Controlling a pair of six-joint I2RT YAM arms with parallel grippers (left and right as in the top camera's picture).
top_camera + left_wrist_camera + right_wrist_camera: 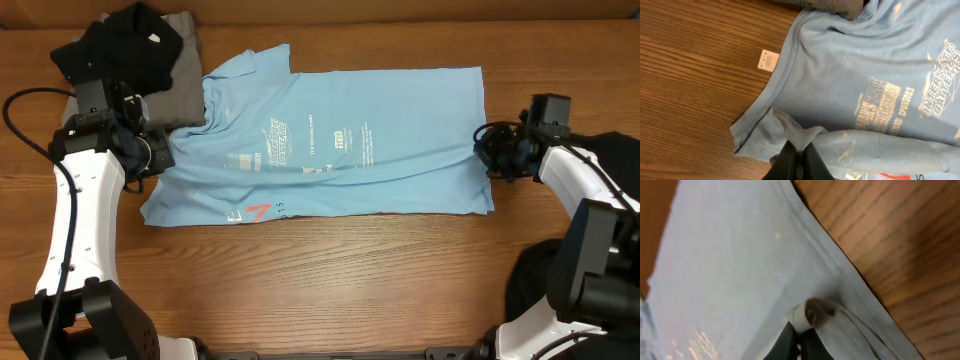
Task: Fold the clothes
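A light blue T-shirt (pixel 330 140) with printed lettering lies spread across the wooden table, folded lengthwise, its neck end to the left. My left gripper (pixel 160 152) is shut on a pinch of its left edge; in the left wrist view the cloth (pixel 850 90) bunches between the dark fingers (pixel 787 157). My right gripper (pixel 483 143) is shut on the shirt's right hem (pixel 812 314), which curls up between the fingertips. A black garment (pixel 118 48) lies heaped at the back left.
A folded grey garment (pixel 180 85) lies under the black one at the back left. A small white tag (pixel 768 60) sits on the wood beside the shirt. A dark object (pixel 535 280) rests at the front right by the right arm's base.
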